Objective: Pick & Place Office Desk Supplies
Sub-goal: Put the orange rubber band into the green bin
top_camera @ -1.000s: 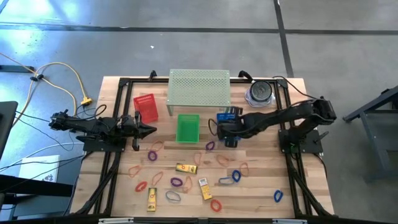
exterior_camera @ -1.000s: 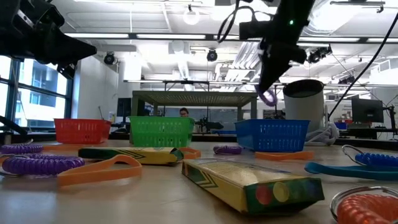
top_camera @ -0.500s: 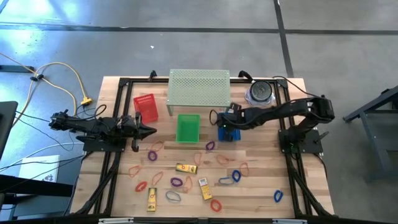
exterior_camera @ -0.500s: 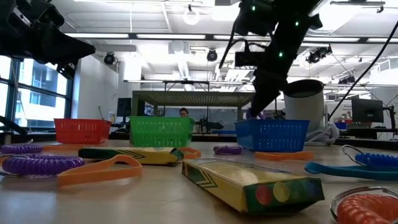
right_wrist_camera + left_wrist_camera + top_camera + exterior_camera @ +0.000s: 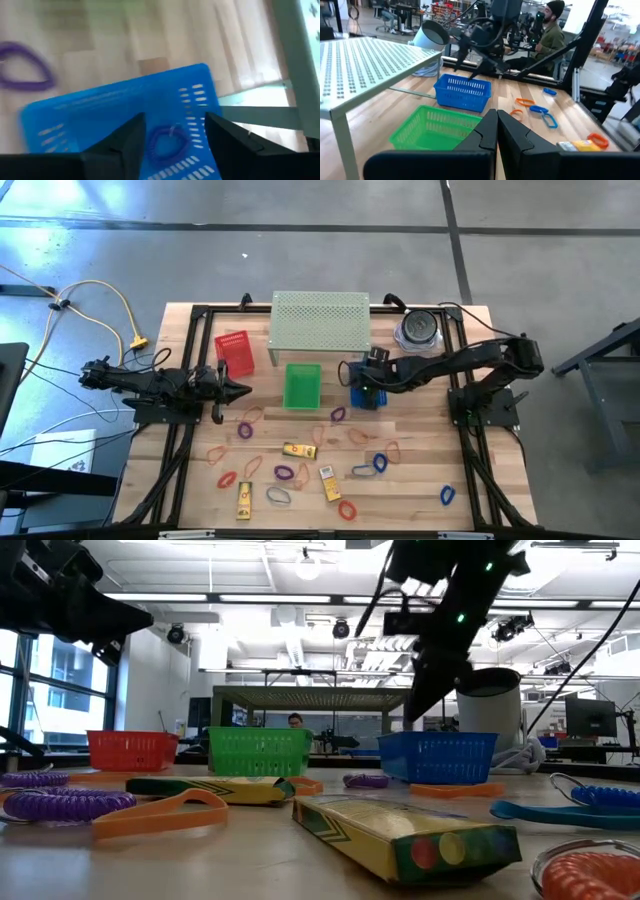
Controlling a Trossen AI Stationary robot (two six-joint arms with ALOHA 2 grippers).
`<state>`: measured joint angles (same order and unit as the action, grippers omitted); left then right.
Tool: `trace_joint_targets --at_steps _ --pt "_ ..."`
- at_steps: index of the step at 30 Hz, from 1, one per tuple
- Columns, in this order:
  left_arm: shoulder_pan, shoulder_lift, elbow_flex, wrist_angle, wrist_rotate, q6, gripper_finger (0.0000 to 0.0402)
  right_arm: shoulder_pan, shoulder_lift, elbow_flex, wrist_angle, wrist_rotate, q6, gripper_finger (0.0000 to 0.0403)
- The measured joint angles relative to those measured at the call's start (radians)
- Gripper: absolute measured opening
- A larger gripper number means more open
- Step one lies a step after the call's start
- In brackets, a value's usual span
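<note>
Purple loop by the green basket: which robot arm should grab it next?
Probably the right. The right gripper hangs open over the blue basket, close to the purple loop. The left gripper is shut and waits farther off.

The wooden surface (image 5: 420, 480) carries a red basket (image 5: 235, 352), a green basket (image 5: 302, 385) and a blue basket (image 5: 365, 392) in a row, with a perforated shelf (image 5: 320, 321) behind them. The blue basket sits under the right fingers (image 5: 135, 132). Coloured loops (image 5: 284, 473) and yellow packets (image 5: 299, 450) lie scattered beyond the baskets, some just in front of and below the left fingers (image 5: 487, 132).
</note>
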<state>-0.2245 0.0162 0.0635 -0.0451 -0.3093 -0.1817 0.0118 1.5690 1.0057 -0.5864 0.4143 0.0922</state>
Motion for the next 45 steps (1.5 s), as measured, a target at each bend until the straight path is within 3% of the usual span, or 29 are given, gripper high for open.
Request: trace_joint_targets --at_steps 3,7,13,15,19,24,32,38,45 --pt "0.0 0.0 0.0 0.0 0.0 0.028 0.0001 0.033 -0.028 0.019 -0.092 -0.011 0.035 0.0211" --pt "0.0 0.0 0.0 0.0 -0.001 0.026 0.0001 0.083 -0.081 0.058 -0.204 -0.112 0.111 0.0211" --pt "0.0 0.0 0.0 0.0 -0.001 -0.033 0.0001 0.148 -0.151 0.068 -0.329 -0.476 0.418 0.0207" --pt "0.0 0.0 0.0 0.0 -0.001 -0.051 0.0001 0.174 -0.157 0.062 -0.375 -0.536 0.528 0.0207" --pt "0.0 0.0 0.0 0.0 -0.001 -0.058 0.0001 0.252 -0.16 0.024 -0.396 -0.514 0.624 0.0207" --pt "0.0 0.0 0.0 -0.001 -0.001 -0.058 0.0001 0.334 -0.159 -0.044 -0.353 -0.411 0.705 0.0207" --pt "0.0 0.0 0.0 -0.001 -0.001 -0.082 0.0001 0.452 -0.159 -0.176 -0.224 -0.279 0.639 0.0207" --pt "0.0 0.0 -0.001 -0.001 0.0 -0.106 0.0001 0.485 -0.159 -0.273 -0.134 -0.263 0.645 0.0207" --pt "0.0 0.0 -0.001 -0.001 -0.001 -0.107 0.0001 0.489 -0.158 -0.284 0.038 -0.283 0.632 0.0207"
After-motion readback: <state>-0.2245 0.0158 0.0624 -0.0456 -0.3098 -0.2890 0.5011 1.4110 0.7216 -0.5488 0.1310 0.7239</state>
